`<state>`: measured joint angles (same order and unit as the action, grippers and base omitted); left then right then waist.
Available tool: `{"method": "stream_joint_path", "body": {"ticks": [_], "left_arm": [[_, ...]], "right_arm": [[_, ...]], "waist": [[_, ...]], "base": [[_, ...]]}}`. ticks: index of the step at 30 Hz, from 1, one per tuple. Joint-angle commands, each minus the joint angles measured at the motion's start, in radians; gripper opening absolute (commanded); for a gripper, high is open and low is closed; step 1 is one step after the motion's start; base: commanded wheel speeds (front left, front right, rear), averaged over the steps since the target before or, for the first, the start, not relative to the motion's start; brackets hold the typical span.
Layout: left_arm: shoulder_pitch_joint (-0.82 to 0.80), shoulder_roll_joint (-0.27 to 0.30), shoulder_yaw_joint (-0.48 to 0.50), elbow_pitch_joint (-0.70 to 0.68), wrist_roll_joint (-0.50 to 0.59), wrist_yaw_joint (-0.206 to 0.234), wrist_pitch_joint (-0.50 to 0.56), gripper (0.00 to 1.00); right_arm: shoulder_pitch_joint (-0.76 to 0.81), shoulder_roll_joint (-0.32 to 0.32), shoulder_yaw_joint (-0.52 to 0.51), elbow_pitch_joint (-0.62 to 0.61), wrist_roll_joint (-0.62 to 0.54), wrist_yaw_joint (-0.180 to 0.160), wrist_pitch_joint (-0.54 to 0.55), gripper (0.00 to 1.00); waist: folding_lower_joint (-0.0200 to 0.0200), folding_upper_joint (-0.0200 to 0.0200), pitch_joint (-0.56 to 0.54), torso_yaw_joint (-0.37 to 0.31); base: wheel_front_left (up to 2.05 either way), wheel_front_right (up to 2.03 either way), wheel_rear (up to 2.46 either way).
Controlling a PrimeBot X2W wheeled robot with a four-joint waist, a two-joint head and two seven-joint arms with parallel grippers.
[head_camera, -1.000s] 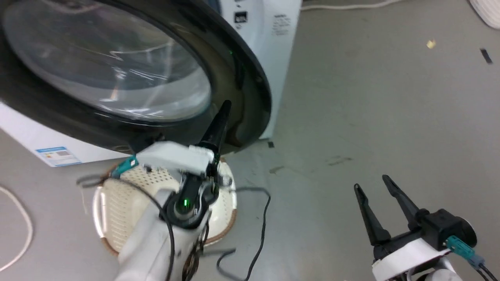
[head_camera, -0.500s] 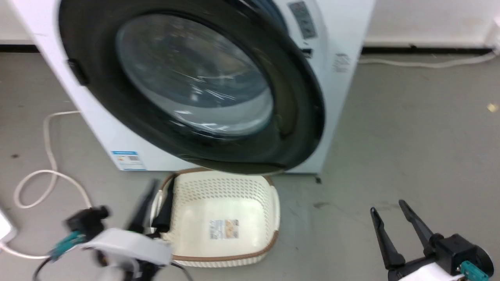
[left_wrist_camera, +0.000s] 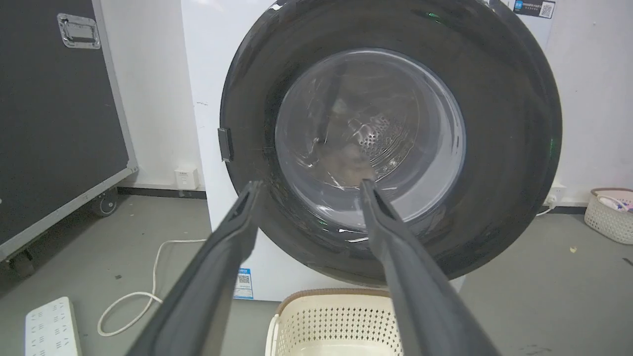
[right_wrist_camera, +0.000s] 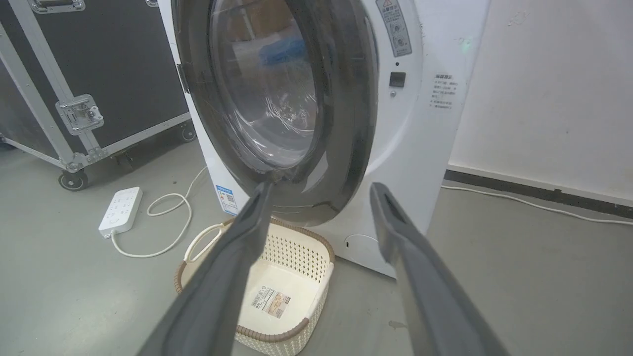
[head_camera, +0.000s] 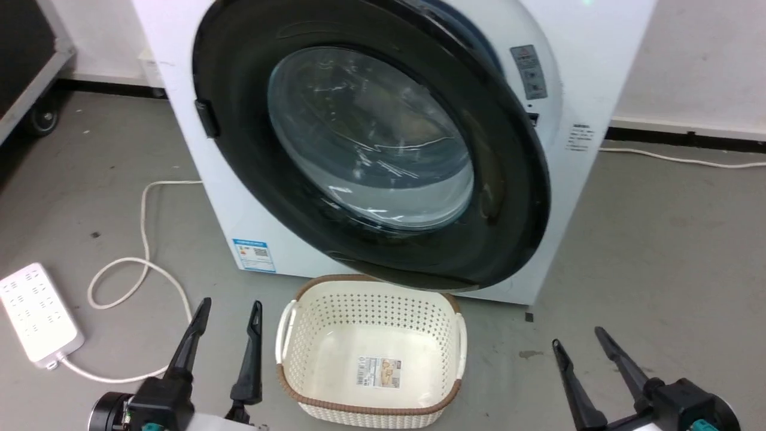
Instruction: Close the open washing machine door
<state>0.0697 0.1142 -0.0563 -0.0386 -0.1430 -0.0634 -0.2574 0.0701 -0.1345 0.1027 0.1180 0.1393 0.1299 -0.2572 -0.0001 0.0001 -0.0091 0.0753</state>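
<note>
Even, bright indoor light, glare streaks on the door glass (head_camera: 371, 137), soft shadows, wide-angle wrist bending.

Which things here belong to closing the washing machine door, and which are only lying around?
Belong to the job: washing machine door, which looks ajar; washing machine; left end effector; right end effector, both open and empty.

Only lying about: laundry basket on the floor before the machine; power strip; white cable; black wheeled case.
</note>
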Motion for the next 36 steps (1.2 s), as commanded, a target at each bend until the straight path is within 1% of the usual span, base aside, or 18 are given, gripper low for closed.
{"method": "stream_joint_path", "body": {"ticks": [1, 3, 4, 5, 8, 12, 16, 21, 25, 29, 32, 36], "left_arm": [[0.013, 0.001, 0.0, -0.004, 0.017, 0.005, -0.004, 1.0], [0.018, -0.006, 0.0, -0.003, 0.041, 0.008, -0.004, 1.0], [0.018, -0.009, 0.0, -0.003, 0.048, 0.008, -0.004, 1.0], [0.01, -0.019, -0.006, -0.007, 0.066, 0.008, -0.004, 1.0], [-0.002, -0.028, -0.01, -0.005, 0.074, 0.008, -0.004, 1.0], [-0.026, -0.04, -0.022, -0.001, 0.078, 0.011, -0.004, 1.0], [-0.054, -0.05, -0.035, 0.008, 0.077, 0.016, -0.004, 1.0], [-0.082, -0.058, -0.055, 0.013, 0.072, 0.025, -0.004, 1.0], [-0.101, -0.061, -0.075, 0.016, 0.066, 0.034, -0.004, 1.0], [-0.117, -0.063, -0.097, 0.02, 0.058, 0.042, -0.004, 1.0], [-0.128, -0.063, -0.113, 0.02, 0.048, 0.05, -0.004, 1.0], [-0.14, -0.064, -0.129, 0.018, 0.034, 0.065, -0.004, 1.0]], "right_arm": [[0.015, 0.002, 0.005, -0.006, 0.004, 0.001, -0.005, 1.0], [0.014, -0.004, 0.022, -0.004, 0.006, 0.001, -0.005, 1.0], [0.011, -0.007, 0.028, -0.006, 0.008, 0.001, -0.005, 0.48], [-0.011, -0.023, 0.05, -0.021, 0.022, 0.001, -0.005, 0.0], [-0.047, -0.046, 0.084, -0.031, 0.042, 0.001, -0.004, 0.0], [-0.134, -0.108, 0.142, -0.042, 0.066, 0.001, 0.023, 0.0], [-0.251, -0.191, 0.195, -0.046, 0.109, 0.001, 0.063, 0.0], [-0.4, -0.297, 0.231, -0.02, 0.193, 0.001, 0.11, 0.0], [-0.496, -0.367, 0.223, 0.037, 0.247, 0.001, 0.143, 0.0], [-0.578, -0.414, 0.198, 0.11, 0.29, 0.001, 0.175, 0.0], [-0.638, -0.434, 0.181, 0.169, 0.314, 0.001, 0.189, 0.0], [-0.728, -0.463, 0.177, 0.253, 0.284, 0.001, 0.21, 0.0]], "waist": [[0.0001, -0.0001, 0.0, 0.009], [0.0001, -0.0001, 0.004, 0.021], [0.0001, -0.0001, 0.01, 0.027], [0.0001, -0.0001, 0.034, 0.047], [0.0001, -0.0001, 0.066, 0.067], [0.0001, -0.0001, 0.12, 0.097], [0.0001, -0.0001, 0.169, 0.129], [0.0001, -0.0001, 0.218, 0.166], [0.0001, -0.0001, 0.246, 0.195], [0.0001, -0.0001, 0.268, 0.216], [0.0001, -0.0001, 0.282, 0.227], [0.0001, -0.0001, 0.3, 0.233]], "base": [[0.0, 0.0, 0.0], [0.0, 0.0, 0.0], [0.0, 0.0, 0.0], [0.0, 0.0, 0.0], [0.0, 0.0, 0.0], [0.0, 0.0, 0.0], [0.0, 0.0, 0.0], [0.0, 0.0, 0.0], [0.0, 0.0, 0.0], [0.0, 0.0, 0.0], [0.0, 0.0, 0.0], [0.0, 0.0, 0.0]]}}
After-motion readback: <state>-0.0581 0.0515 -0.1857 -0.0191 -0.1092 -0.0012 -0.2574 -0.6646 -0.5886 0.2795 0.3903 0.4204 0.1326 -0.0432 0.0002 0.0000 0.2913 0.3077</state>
